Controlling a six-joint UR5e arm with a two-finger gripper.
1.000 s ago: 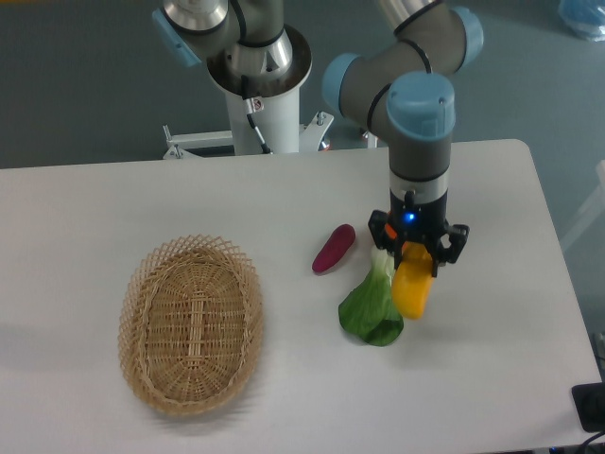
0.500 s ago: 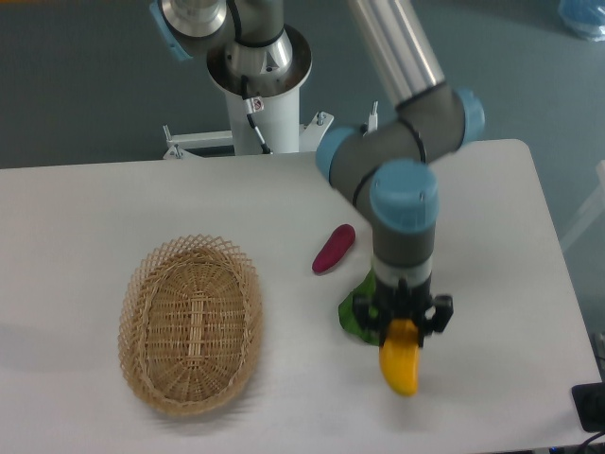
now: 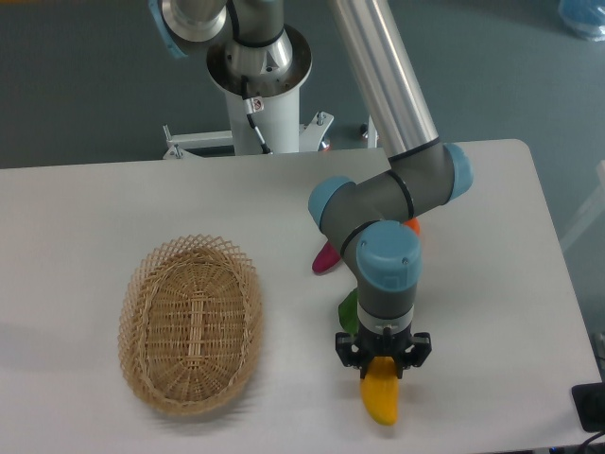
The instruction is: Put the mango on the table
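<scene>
The gripper, clenched on the mango, has dropped nearer the table front edge, arm pointing straight down

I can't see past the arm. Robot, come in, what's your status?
Gripper shut on mango. Mango low over table near front edge. Green vegetable behind arm, basket off to the side; nothing under the mango.

The claw has carried the mango nearer the table's front edge.
</scene>
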